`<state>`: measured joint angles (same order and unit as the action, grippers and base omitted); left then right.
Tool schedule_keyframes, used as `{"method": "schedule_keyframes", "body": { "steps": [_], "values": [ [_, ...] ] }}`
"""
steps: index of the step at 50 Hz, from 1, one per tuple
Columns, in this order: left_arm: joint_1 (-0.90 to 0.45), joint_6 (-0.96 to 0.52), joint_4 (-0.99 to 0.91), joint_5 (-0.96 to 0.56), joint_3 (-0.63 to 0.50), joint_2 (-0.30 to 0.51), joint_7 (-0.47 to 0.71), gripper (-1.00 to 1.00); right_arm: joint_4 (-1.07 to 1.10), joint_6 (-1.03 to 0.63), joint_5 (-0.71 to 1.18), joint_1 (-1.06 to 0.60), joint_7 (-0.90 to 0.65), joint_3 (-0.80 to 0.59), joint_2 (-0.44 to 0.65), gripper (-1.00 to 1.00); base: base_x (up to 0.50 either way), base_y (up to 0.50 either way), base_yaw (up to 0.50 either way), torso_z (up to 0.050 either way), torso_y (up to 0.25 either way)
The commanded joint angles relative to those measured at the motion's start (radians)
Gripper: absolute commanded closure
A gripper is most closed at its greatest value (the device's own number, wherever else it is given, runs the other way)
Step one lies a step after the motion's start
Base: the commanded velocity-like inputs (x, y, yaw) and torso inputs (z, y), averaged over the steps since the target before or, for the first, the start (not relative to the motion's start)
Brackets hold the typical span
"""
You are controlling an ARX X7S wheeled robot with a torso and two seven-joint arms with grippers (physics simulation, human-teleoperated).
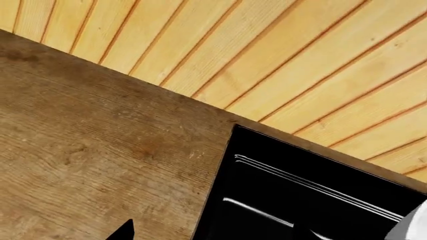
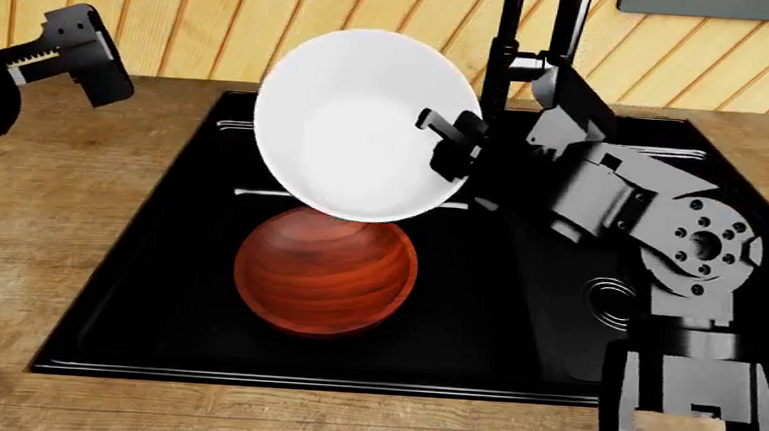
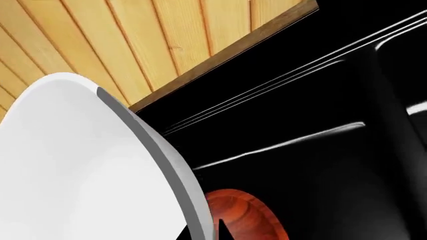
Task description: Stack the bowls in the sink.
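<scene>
Gripping the rim of the white bowl (image 2: 357, 124), the right tool (image 2: 453, 145) is pinching that rim between its fingers and is holding the bowl in the air, tilted so that its opening is facing the head camera. The bowl is hanging above the left basin of the sink (image 2: 154, 262), just over and slightly behind the wooden bowl (image 2: 325, 272), without touching it as far as the head view shows. The wooden bowl is resting on the basin floor, apparently mouth up. In the right wrist view the white bowl (image 3: 87, 165) is filling the near field, and a sliver of the wooden bowl (image 3: 243, 212) is showing beneath its edge. The faucet (image 2: 509, 53) is standing behind the right arm.

The left tool (image 2: 81, 52) is hovering over the table (image 2: 34, 254) to the left of the sink, well apart from both bowls and carrying nothing; whether its fingers are spread or pressed together cannot be told from these views. The left wrist view is showing the table, the wall panelling (image 1: 267, 50), a corner of the sink (image 1: 280, 200), an edge of the white bowl and a bit of the gripper.

Progress, as judged: the lift appears done; levelling, lowering and releasing the white bowl into the wooden one are remaining. No brands, labels or legible writing are appearing anywhere.
</scene>
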<state>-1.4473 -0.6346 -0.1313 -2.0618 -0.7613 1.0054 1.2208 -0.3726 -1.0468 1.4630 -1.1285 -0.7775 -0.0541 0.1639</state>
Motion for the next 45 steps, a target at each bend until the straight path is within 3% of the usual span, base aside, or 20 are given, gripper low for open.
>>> {"method": "schedule_keyframes", "body": {
  "steps": [1,45],
  "values": [
    [0.004,0.009,0.007,0.014,0.005,0.003,-0.014,-1.0,-0.074,0.016,-0.096,-0.022,0.054,-0.088,0.001,1.0,0.0,0.0,0.0,0.0,0.0],
    [-0.004,0.008,0.001,-0.012,0.012,0.004,-0.008,-1.0,-0.482,0.152,-0.276,-0.092,0.359,-0.296,-0.101,1.0,0.0,0.0,0.0,0.0,0.0]
  ]
}}
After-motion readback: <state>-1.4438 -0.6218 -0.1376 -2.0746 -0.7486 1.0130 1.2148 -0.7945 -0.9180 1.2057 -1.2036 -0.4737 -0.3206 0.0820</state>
